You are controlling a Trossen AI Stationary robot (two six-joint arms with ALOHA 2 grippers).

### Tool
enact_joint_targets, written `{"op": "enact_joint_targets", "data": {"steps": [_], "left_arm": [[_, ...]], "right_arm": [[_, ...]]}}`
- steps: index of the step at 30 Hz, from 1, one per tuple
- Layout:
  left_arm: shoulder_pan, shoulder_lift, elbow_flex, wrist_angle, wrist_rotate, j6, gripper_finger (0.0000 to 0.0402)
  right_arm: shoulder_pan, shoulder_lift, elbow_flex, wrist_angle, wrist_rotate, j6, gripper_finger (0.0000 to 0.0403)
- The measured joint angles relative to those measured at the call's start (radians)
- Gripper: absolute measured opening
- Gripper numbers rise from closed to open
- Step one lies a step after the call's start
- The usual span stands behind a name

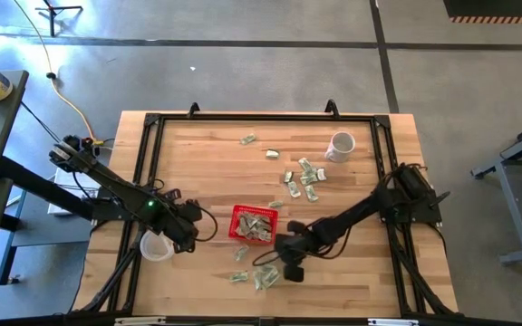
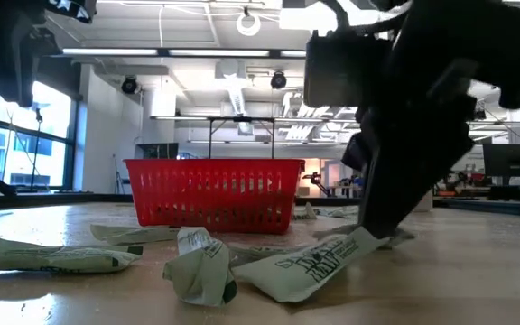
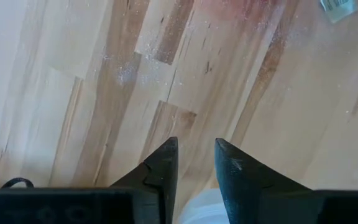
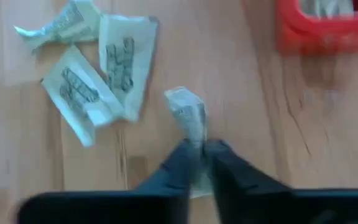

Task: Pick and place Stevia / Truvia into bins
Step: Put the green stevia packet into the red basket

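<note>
Pick phase, right arm. Your right tool (image 4: 197, 163) is down at the worktop (image 1: 216, 163) near its front edge, its fingers clenched on one crumpled Stevia sachet (image 4: 188, 115) that stands up between them, its lower end pinched in the tips. The red basket (image 1: 253, 224) sits just beside this spot, toward the middle of the worktop, and already holds several sachets. Loose sachets (image 4: 101, 74) lie flat near the pinched one; a further cluster (image 1: 303, 178) lies toward the back right, near the white mug (image 1: 340, 146).

Your left tool (image 3: 196, 163) hangs over bare wood on the left side of the basket, next to the clear cup (image 1: 156, 246); its fingers stand partly apart with nothing between them.

The next move, as judged here, calls for a straight lift so the sachet clears its neighbours, then a short carry over the basket's low wall before you let go. The grip looks shallow, so the paper may slip.
</note>
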Motion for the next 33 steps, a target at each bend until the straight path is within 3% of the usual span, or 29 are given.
{"op": "enact_joint_targets", "data": {"steps": [2,7,12,16,23,28,33], "left_arm": [[0.0,0.0,0.0,0.002,0.0,0.0,0.0139],[0.0,0.0,0.0,0.015,-0.024,0.0,0.014],[0.0,-0.001,-0.023,0.132,-0.033,0.001,0.014],[0.0,0.0,-0.107,0.341,0.013,-0.015,0.0141],[0.0,0.009,-0.278,0.729,0.141,-0.231,0.0179],[0.001,0.095,-0.29,0.85,0.098,-0.285,0.0221],[0.015,0.283,-0.149,0.844,0.038,-0.288,0.0248]], "right_arm": [[-0.009,-0.025,0.026,-0.058,-0.038,-0.01,0.001],[-0.032,-0.133,0.123,-0.183,-0.002,-0.06,0.0015],[-0.123,-0.188,0.188,-0.179,0.166,-0.111,0.0014],[-0.231,-0.15,0.191,-0.122,0.064,-0.068,0.0055],[-0.296,-0.131,0.189,-0.102,-0.107,0.018,0.0191],[-0.233,-0.202,0.192,-0.204,0.051,-0.008,0.0264],[-0.139,-0.241,0.189,-0.482,0.255,0.03,0.0292]]}}
